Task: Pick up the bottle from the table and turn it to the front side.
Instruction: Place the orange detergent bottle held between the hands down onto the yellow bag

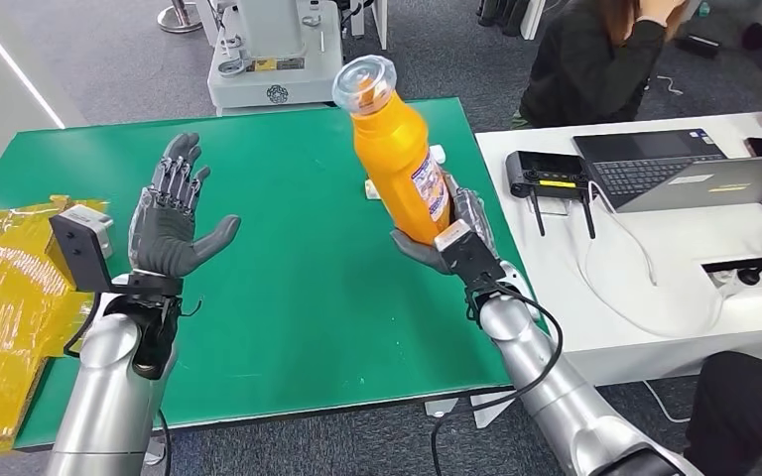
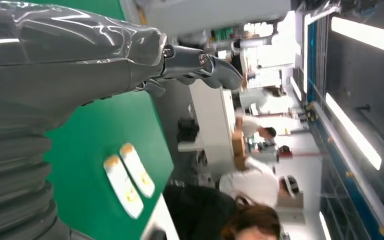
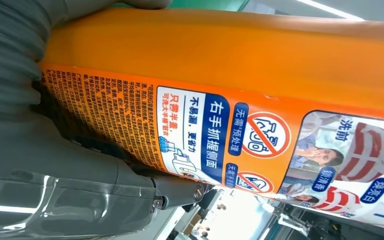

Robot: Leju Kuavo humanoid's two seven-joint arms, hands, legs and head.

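Bottle [image 1: 394,149] raised in right hand [image 1: 446,233] | left hand [image 1: 171,220] empty, fingers [image 1: 181,171] spread

Inventory, counted from my head view and both my wrist views.

- Bottle [image 1: 395,149]: one, orange with a clear cap, held in my right hand [image 1: 453,230].
- My hands: two; my left hand [image 1: 171,220] is bare, fingers spread.
- Green table [image 1: 288,297]: one.
- White table [image 1: 645,327]: one.
- Small white packets [image 2: 129,178] on the green surface: two, side by side.
- Laptop [image 1: 675,169]: one.
- Black router [image 1: 546,177] with antennas: one.
- Yellow plastic bag [image 1: 0,297]: one.
- Grey machine [image 1: 276,50] beyond the green table: one.
- Seated person in black [image 1: 595,59]: one.
- Warning circles on the bottle label [image 3: 266,135]: two.
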